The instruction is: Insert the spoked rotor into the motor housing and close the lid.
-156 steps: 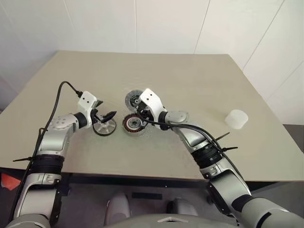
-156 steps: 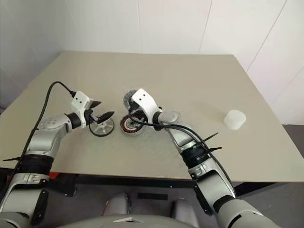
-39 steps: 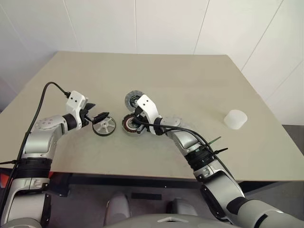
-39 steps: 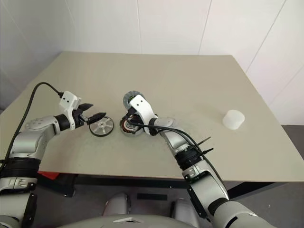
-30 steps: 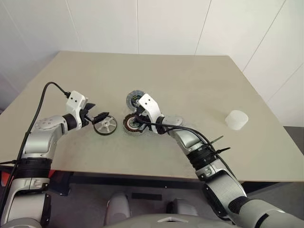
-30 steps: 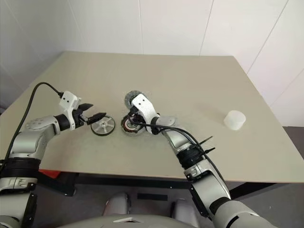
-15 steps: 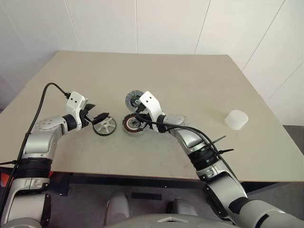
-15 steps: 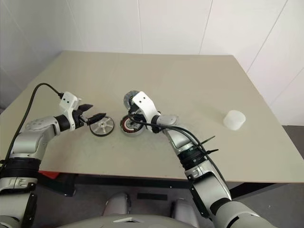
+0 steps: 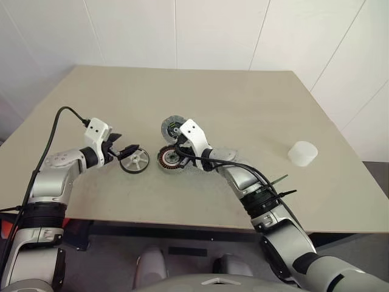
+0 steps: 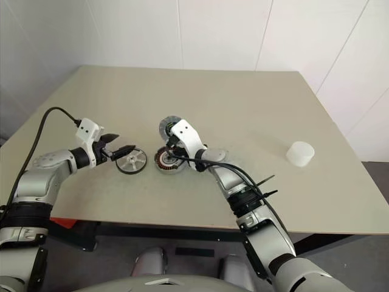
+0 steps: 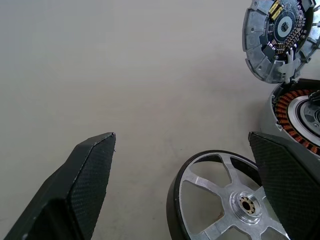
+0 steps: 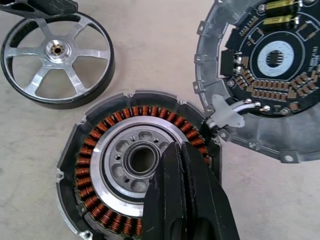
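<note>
The spoked rotor, a dark ring with silver spokes, lies flat on the table. My left gripper stands open at the rotor's left edge. One finger reaches over the rim and the other finger is clear of it. The motor housing with its copper windings sits just right of the rotor. My right gripper is shut and empty, its tips over the housing's silver inner ring. The lid lies beside the housing, board face up, joined by short wires.
A translucent white cup stands far right on the beige table. The left arm's black cable arcs above the table's left side. White walls rise behind the far edge.
Over the last second my right gripper has moved a little. Since about five seconds ago my left gripper has drawn back a little to the left of the rotor.
</note>
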Robot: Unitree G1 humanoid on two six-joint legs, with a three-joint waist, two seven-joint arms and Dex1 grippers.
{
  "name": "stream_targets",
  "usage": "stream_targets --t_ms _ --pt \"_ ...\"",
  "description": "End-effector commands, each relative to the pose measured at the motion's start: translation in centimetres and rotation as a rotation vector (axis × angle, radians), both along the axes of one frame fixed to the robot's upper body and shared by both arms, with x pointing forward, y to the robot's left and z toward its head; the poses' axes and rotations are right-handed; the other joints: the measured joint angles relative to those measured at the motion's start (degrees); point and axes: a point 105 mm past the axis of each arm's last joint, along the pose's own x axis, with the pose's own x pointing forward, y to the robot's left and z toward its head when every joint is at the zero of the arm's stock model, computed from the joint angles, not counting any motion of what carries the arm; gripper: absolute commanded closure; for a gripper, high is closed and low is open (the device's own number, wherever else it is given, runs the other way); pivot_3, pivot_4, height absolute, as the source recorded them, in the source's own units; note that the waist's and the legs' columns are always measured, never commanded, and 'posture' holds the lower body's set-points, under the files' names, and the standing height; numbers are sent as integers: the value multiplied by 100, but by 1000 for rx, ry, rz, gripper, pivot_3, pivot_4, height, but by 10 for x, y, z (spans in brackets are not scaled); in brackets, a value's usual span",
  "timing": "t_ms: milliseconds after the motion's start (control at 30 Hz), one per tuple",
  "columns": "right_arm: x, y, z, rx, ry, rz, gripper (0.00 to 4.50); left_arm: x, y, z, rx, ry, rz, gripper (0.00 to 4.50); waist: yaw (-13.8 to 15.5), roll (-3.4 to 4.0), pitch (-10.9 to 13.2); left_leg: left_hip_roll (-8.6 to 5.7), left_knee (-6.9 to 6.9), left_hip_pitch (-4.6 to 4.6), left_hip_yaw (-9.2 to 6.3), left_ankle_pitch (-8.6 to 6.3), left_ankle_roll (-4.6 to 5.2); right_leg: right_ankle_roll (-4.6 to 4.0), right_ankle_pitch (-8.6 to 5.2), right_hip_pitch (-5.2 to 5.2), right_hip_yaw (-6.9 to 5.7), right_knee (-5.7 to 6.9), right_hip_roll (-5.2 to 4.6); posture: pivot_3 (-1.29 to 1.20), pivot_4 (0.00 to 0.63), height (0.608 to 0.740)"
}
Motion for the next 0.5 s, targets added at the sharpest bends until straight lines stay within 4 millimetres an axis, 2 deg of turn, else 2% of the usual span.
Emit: stream_targets --t_ms 33,133,333,500 --pt "1 9 40 54 -109 41 4462 4 -2 13 11 -52 -14 0 -2 0 0 0 0 -2 0 1 -2 0 0 -3 0 0 1 0 0 740" --pt "-1 10 44 60 -112 46 4462 4 -1 13 11 -51 -15 0 -3 0 0 4 -1 -5 0 4 -7 0 0 -7 0 -1 3 0 0 740" --pt "-10 15 23 61 -31 62 4462 4 0 12 12 -48 -13 0 -1 0 0 3 -1 -5 1 3 -6 -1 -1 -7 0 -2 3 0 0 740" --pt "-8 11 0 54 48 29 4462 2 2 11 15 -46 -5 0 -3 0 0 2 -1 -4 0 1 -2 -1 -1 -7 0 -1 2 0 0 740"
